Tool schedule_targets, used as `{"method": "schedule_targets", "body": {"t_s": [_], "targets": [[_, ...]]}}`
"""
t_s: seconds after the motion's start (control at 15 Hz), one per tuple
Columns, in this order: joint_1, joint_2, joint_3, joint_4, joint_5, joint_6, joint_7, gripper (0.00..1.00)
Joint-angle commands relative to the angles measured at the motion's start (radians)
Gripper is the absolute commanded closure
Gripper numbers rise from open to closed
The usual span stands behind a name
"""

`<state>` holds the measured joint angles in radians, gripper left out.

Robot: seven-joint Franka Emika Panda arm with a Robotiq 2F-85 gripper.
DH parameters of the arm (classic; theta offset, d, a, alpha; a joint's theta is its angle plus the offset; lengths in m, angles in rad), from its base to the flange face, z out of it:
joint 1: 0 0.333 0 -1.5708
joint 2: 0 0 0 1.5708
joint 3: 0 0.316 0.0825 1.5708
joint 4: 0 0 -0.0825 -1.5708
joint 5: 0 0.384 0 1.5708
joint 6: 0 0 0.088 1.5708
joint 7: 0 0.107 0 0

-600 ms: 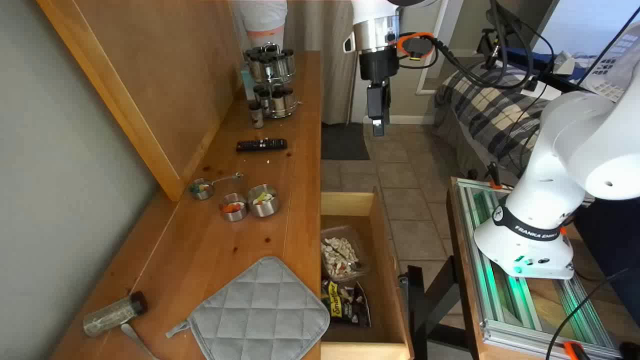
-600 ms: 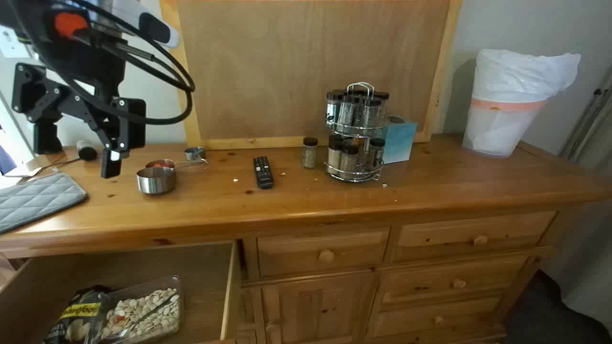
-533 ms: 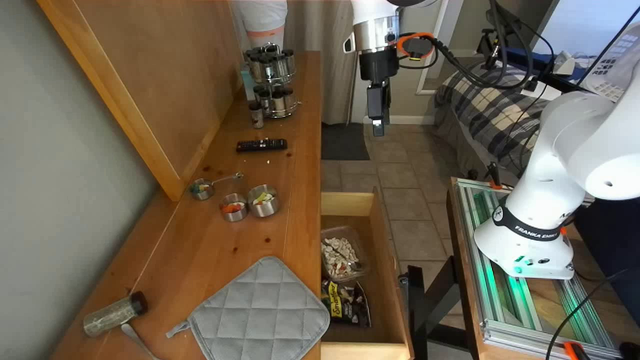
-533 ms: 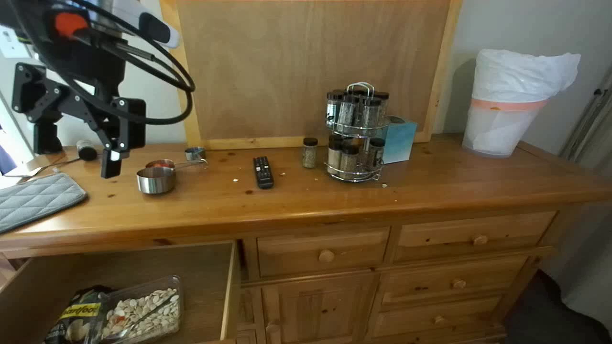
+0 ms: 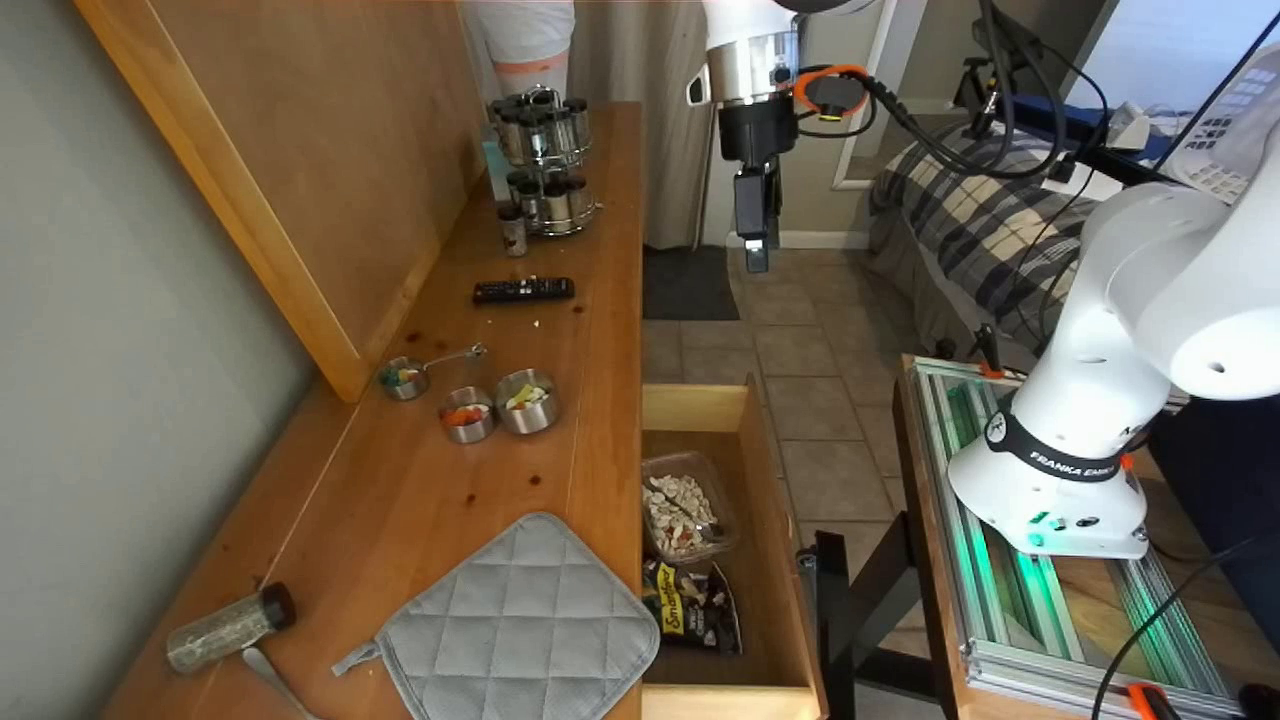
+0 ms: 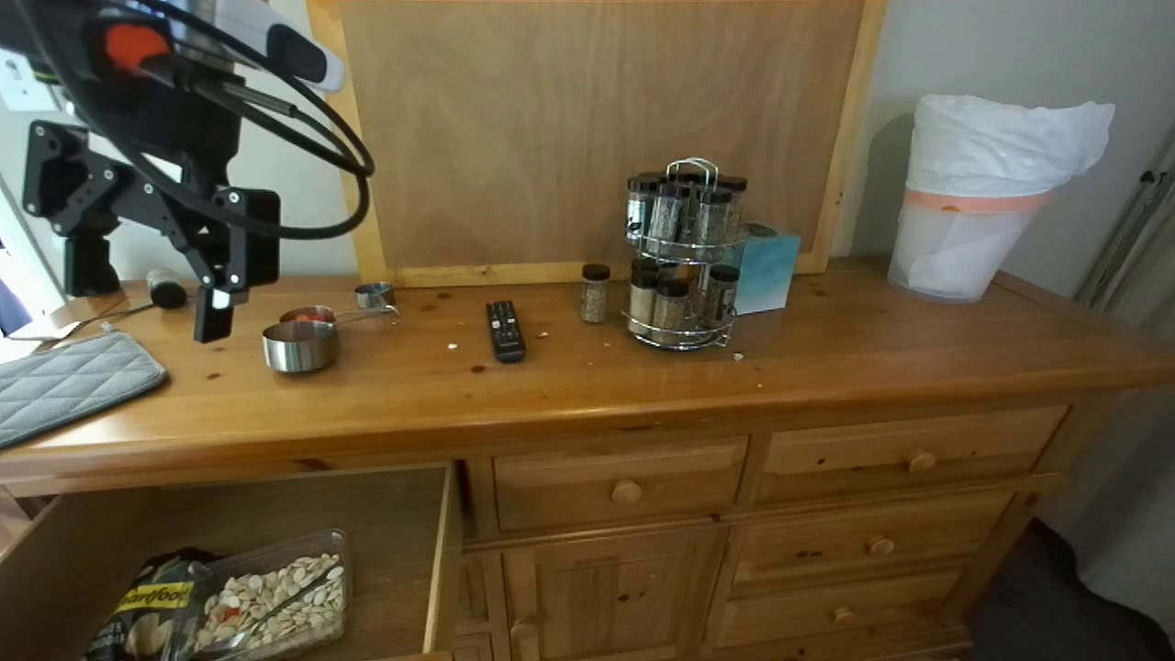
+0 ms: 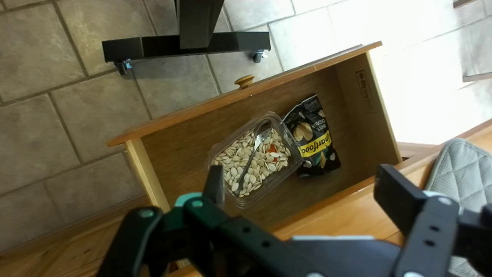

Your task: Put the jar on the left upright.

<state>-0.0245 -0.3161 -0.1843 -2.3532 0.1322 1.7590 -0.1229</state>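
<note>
- All the things on the table (image 5: 400, 500) sit where they sat in the earlier pictures, and the tool (image 7: 300, 184) hangs at the same spot; I can find no shift between then and now.
- The jar (image 5: 228, 630) lies on its side on the table, near left in an exterior view, dark cap to the right, paler end to the left. In both exterior views it is well apart from the tool.
- The tool's fingers are spread wide, with the pulled-out drawer (image 7: 169, 154) below in the wrist view.
- At the jar's near side lies a slim grey strip (image 5: 275, 681); whether they touch, I cannot tell. To the right, a grey quilted pad (image 5: 520, 620) lies flat.
- Farther along stand three metal cups (image 6: 301, 349), two of them side by side, then a black remote (image 6: 506, 330).
- Beyond are an upright spice bottle (image 6: 595, 296), a two-tier wire rack (image 6: 679, 346) of capped bottles (image 6: 712, 218) just beside it, a blue box (image 6: 769, 274) and, at the far end, a white bin (image 6: 945, 243).
- The drawer holds a clear tub (image 7: 271, 185) of pale seeds (image 7: 237, 161) with a spoon (image 7: 248, 167) in it, and a black bag (image 7: 313, 132) just beside the tub.
</note>
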Motion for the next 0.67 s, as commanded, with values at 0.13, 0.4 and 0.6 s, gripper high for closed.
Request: {"method": "schedule_targets", "body": {"t_s": [0.13,0.4,0.6], "targets": [[0.057,0.150,0.117,0.143,0.001,-0.056,-0.033,0.00],[0.120,0.328,0.229,0.307,-0.058,-0.070,-0.027,0.00],[0.160,0.479,0.293,0.472,-0.143,-0.111,-0.029,0.00]]}}
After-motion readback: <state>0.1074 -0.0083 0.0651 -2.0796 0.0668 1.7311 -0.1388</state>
